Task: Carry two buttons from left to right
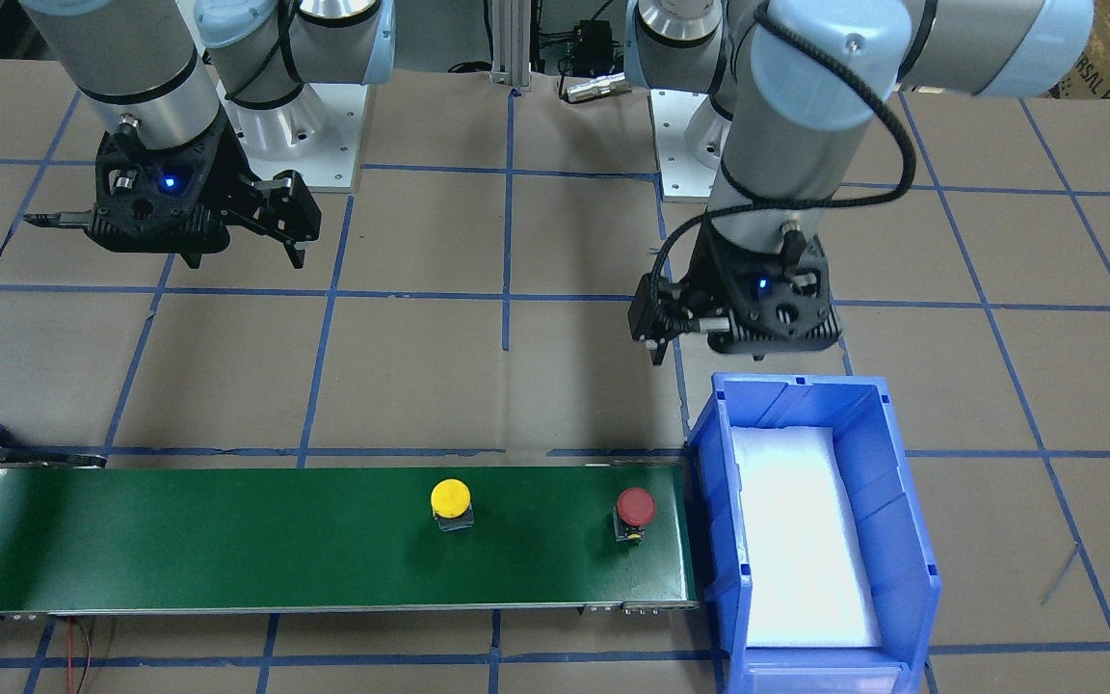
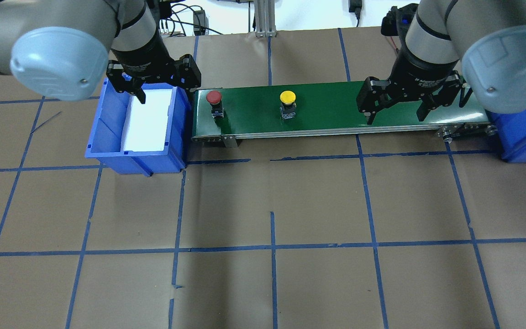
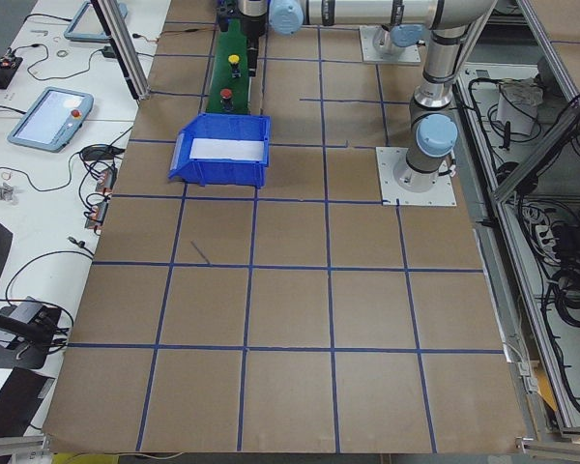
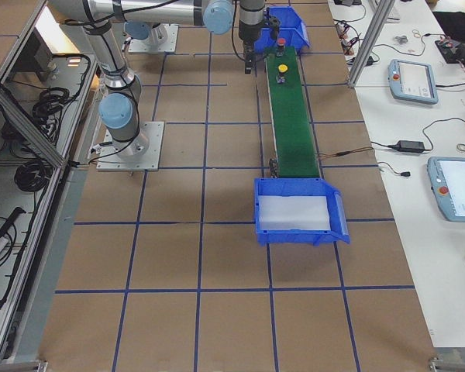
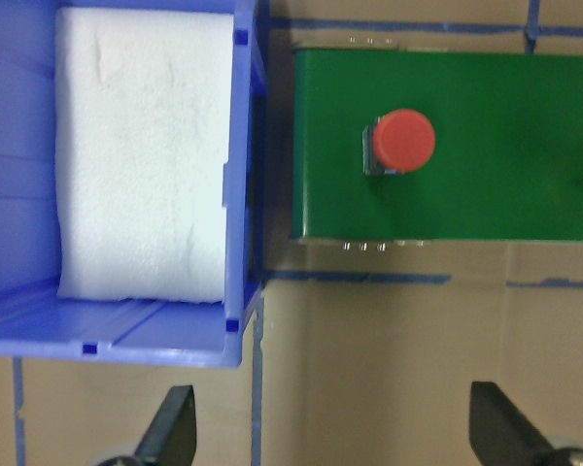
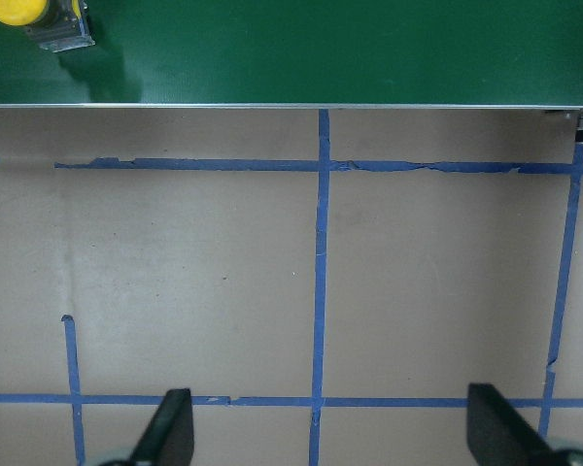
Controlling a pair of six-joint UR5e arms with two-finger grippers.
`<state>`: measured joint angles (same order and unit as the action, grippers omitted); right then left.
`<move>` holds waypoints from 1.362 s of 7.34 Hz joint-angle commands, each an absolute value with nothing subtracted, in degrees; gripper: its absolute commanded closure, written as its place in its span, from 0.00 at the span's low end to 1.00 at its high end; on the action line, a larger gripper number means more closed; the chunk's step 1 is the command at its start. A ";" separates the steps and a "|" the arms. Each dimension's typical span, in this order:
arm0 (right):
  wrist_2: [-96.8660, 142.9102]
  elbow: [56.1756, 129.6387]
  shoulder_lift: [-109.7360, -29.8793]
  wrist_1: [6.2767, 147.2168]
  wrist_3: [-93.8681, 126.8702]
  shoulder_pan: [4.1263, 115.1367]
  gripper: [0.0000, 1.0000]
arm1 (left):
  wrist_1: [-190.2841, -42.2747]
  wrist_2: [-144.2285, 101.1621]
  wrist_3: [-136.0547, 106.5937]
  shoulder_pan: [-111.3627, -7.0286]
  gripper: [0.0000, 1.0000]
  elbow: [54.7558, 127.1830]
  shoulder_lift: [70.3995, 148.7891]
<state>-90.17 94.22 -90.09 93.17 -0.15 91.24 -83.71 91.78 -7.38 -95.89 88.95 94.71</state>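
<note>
The red button (image 2: 213,97) and the yellow button (image 2: 287,97) stand upright on a green conveyor belt (image 2: 336,109). In the front-facing view the red button (image 1: 635,506) is near the belt's end by a blue bin and the yellow button (image 1: 450,498) is mid-belt. My left gripper (image 2: 167,89) is open and empty, hovering over the table beside the bin and belt end; its wrist view shows the red button (image 5: 403,141) ahead of the fingertips (image 5: 175,427). My right gripper (image 2: 395,116) is open and empty, near the belt's right part; the yellow button (image 6: 24,12) sits at its wrist view's top left.
A blue bin (image 2: 133,160) lined with white foam stands at the belt's left end. A second blue bin (image 2: 518,141) stands at the belt's right end. The table is brown paper with a blue tape grid.
</note>
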 commanded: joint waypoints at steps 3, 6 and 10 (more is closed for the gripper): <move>-90.18 94.22 -90.09 93.08 -0.18 91.23 0.00 | -86.75 91.93 -6.06 -94.92 0.00 99.58 83.06; -90.44 93.95 -90.09 93.25 -0.26 91.05 0.00 | -86.66 91.76 -6.41 -94.31 0.00 97.22 83.23; -90.70 93.96 -90.09 93.08 -0.26 91.05 0.00 | -86.92 91.58 -3.88 -85.14 0.01 94.67 83.32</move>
